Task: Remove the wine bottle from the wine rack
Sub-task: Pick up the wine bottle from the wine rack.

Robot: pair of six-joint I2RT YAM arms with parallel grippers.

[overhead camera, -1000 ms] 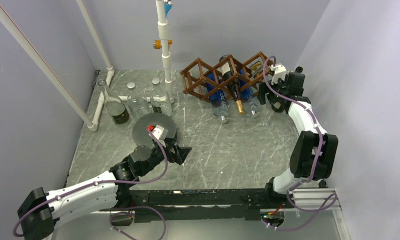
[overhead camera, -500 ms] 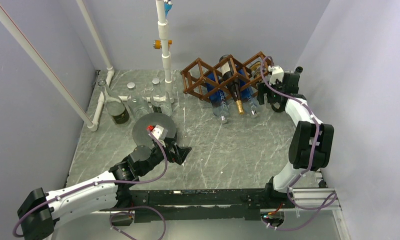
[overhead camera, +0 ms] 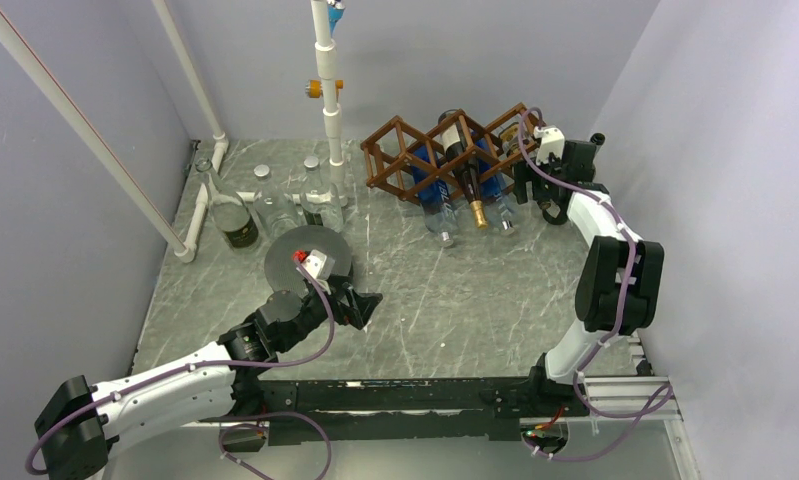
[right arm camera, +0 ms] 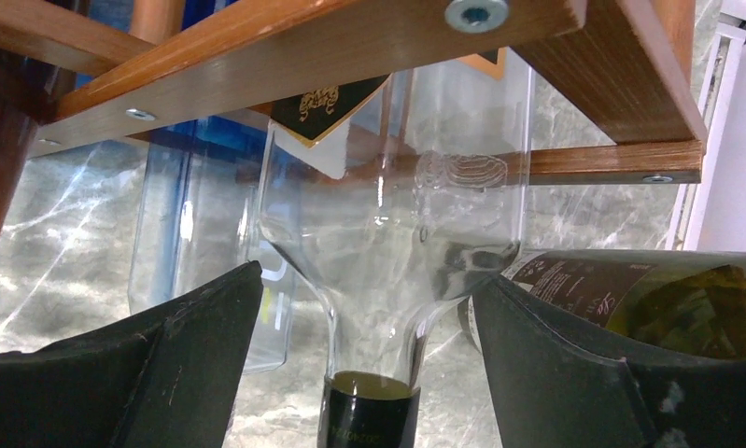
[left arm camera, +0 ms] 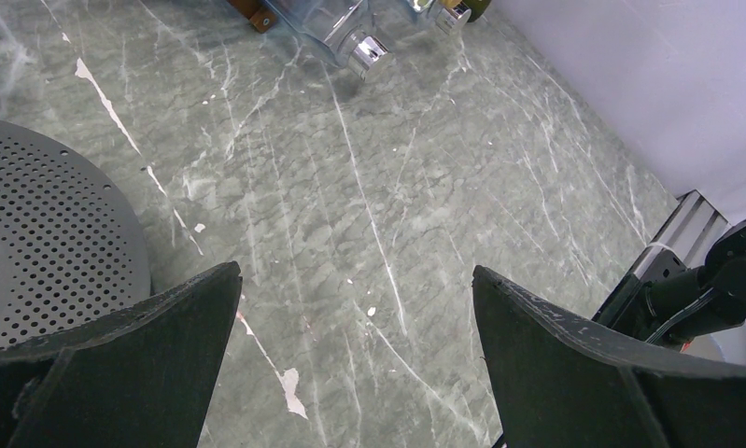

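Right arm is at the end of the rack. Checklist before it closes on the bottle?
1. Right gripper open: ok, jaws wide apart.
2. Clear bottle between the fingers: ok, its shoulder and neck sit centred in the right wrist view.
3. Grip made: not ok, jaws not closed on it.
4. Right finger free of the dark bottle beside it: cannot tell.
5. Wine rack slat crossing the clear bottle leaves a way out: cannot tell.
6. Left gripper away from the rack: ok, open over the table by the perforated disc.
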